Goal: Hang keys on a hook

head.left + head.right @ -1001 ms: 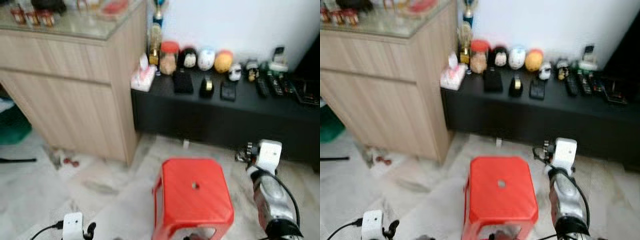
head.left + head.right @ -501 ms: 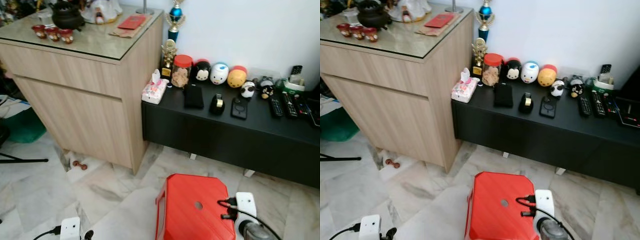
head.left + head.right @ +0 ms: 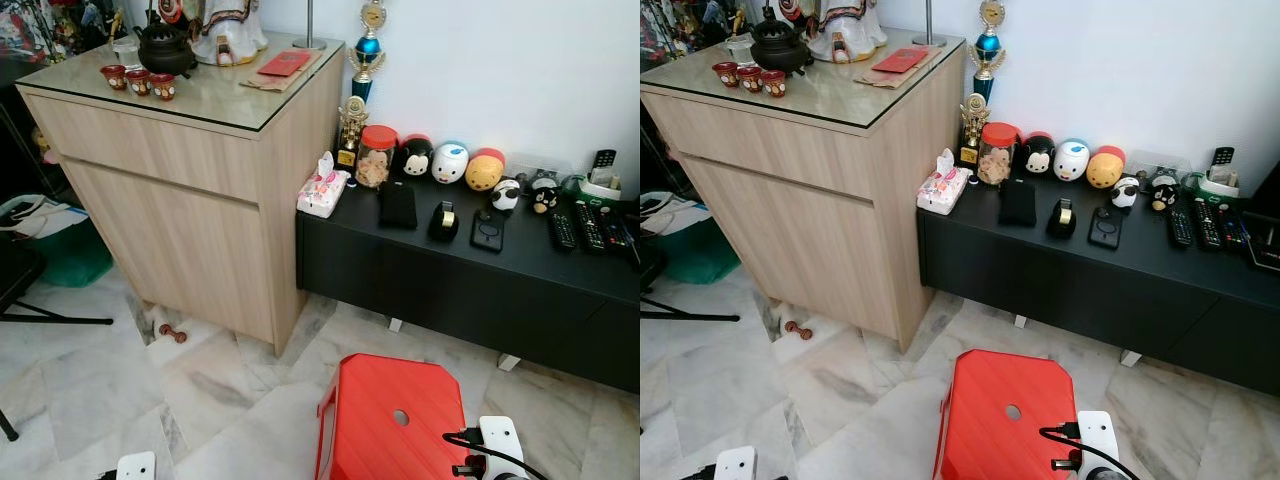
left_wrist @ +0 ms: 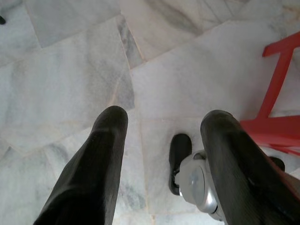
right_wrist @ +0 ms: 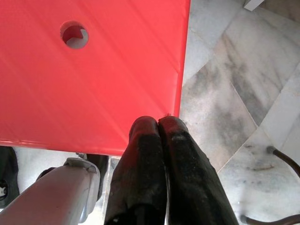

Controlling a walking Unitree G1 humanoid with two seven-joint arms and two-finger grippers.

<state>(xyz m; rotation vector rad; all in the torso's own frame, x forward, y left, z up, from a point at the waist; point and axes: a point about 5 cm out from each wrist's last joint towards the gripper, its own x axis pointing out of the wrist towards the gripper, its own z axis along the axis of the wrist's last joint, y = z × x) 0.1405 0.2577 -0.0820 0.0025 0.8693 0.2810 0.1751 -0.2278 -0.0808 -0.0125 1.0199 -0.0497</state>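
Both grippers hang low: the left gripper [image 4: 159, 140] has its fingers spread over the marble floor [image 3: 90, 370], the right gripper [image 5: 159, 129] has its fingers pressed together at the near edge of a red stool [image 3: 390, 415]. Far right stands a black low cabinet [image 3: 450, 275], far left a wooden sideboard [image 3: 190, 190]. Where the keys are cannot be told.

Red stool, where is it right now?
The red stool stands on the marble floor directly before the robot, in front of the black low cabinet, low in both eye views.
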